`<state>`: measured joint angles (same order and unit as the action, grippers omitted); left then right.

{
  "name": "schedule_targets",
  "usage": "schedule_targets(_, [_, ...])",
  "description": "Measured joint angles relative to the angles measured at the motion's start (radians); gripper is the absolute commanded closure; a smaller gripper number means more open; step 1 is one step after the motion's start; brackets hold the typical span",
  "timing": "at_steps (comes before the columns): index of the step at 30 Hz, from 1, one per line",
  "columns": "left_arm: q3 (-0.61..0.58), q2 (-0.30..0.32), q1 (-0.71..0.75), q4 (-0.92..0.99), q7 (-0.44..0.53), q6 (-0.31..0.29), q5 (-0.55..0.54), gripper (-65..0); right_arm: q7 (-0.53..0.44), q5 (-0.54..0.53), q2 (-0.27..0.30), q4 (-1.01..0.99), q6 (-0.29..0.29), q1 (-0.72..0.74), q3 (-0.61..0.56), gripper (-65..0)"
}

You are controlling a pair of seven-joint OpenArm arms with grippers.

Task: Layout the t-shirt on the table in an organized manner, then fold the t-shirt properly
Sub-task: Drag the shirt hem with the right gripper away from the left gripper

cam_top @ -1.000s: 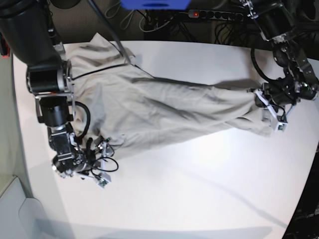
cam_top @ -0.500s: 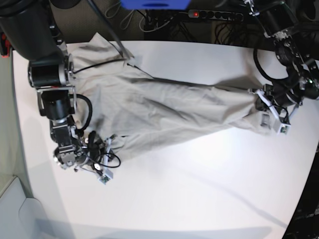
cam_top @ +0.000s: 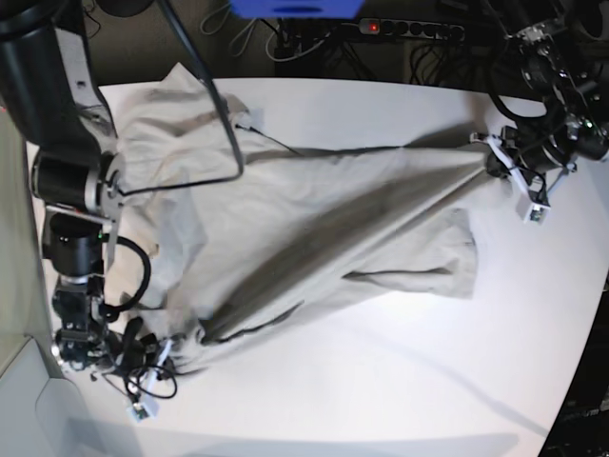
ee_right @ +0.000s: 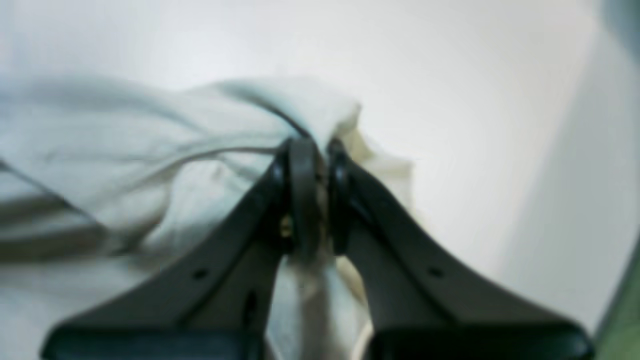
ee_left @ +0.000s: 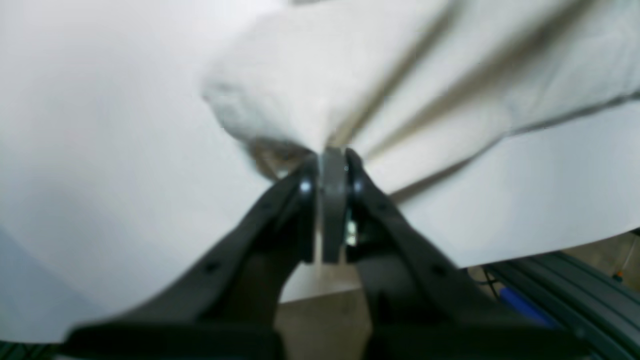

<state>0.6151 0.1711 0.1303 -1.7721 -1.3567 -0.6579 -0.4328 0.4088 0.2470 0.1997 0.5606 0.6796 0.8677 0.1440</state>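
Note:
The light grey-beige t-shirt (cam_top: 314, 219) lies stretched in a diagonal band across the white table (cam_top: 409, 381), from back right to front left. At the right, my left gripper (cam_top: 491, 160) is shut on a bunched edge of it. The left wrist view shows that gripper (ee_left: 332, 157) pinching taut folds of the t-shirt (ee_left: 450, 65). At the front left, my right gripper (cam_top: 164, 354) is shut on the cloth's lower corner. In the right wrist view the gripper (ee_right: 310, 147) has the t-shirt (ee_right: 150, 150) bunched between its closed fingers. The upper left of the shirt sits rumpled near the right arm's base.
A black cable (cam_top: 231, 124) hangs over the shirt's upper left part. A power strip (cam_top: 404, 27) and loose cables lie behind the table's far edge, beside a blue object (cam_top: 297, 8). The table's right edge is close to the left gripper.
My right gripper has shut on the shirt's lower edge and drawn it toward the front left. The left gripper has moved back and up, pulling the cloth taut into a diagonal.

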Motion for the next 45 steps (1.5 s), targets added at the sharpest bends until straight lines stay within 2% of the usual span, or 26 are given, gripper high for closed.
schedule_targets(5, [0.000,0.001,0.006,0.011,0.003,0.000,-0.006,-0.2,-0.003,0.001,0.003,-0.001,-0.019,0.005,0.058,0.0])
schedule_targets(7, [0.000,0.001,0.005,0.011,0.003,0.000,-0.006,-0.2,-0.033,0.000,0.001,-0.002,-0.030,0.003,0.077,0.0])
schedule_targets(10, [0.000,0.001,0.005,0.011,0.007,0.000,-0.006,-0.2,-0.041,0.000,-0.003,-0.002,-0.101,0.005,0.085,0.0])
schedule_targets(16, [-0.001,-0.004,0.005,0.011,0.006,0.000,-0.007,-0.2,-0.040,0.000,-0.003,-0.002,-0.105,0.001,0.084,0.0])
schedule_targets(19, [-0.002,-0.005,0.004,0.011,0.006,0.000,-0.010,-0.4,-0.039,0.000,-0.003,-0.002,-0.107,0.002,0.084,-8.1])
schedule_targets(24, [-0.002,-0.005,0.002,0.011,-0.016,0.000,0.006,-0.5,0.008,0.050,0.005,-0.002,-0.129,0.003,0.050,-31.5])
schedule_targets(26, [-0.002,-0.005,0.002,0.011,-0.016,0.000,0.005,-0.5,0.019,0.053,0.008,-0.002,-0.129,0.001,0.007,-36.0])
schedule_targets(28, [-0.002,-0.005,0.002,0.010,-0.016,0.000,0.005,-1.6,0.021,0.052,0.003,-0.002,-0.128,0.001,-0.007,-36.1])
schedule_targets(30, [-0.003,-0.005,0.002,0.005,-0.016,0.000,0.003,-7.3,0.021,0.046,0.001,-0.002,-0.128,0.002,0.001,-36.1])
schedule_targets(32, [-0.003,-0.004,0.002,0.004,-0.016,0.000,-0.034,-17.6,0.040,0.044,0.013,0.000,-0.116,-0.003,0.002,-36.1])
schedule_targets(36, [-0.002,0.001,0.003,0.004,-0.016,0.000,-0.122,-39.1,0.146,0.054,0.032,0.109,-0.006,-0.070,0.006,-36.2])
schedule_targets(38, [-0.001,0.000,0.004,0.003,-0.017,0.000,-0.151,-46.6,0.197,0.056,0.022,0.247,0.004,-0.145,0.005,-36.2])
schedule_targets(41, [-0.002,0.002,0.002,0.003,-0.017,0.000,-0.203,-53.8,0.245,0.050,-0.003,0.507,0.010,-0.283,0.000,-36.4])
schedule_targets(45, [0.002,0.008,0.002,0.002,-0.017,0.000,-0.264,-56.0,0.309,0.039,-0.032,0.804,0.019,-0.439,-0.005,-36.5])
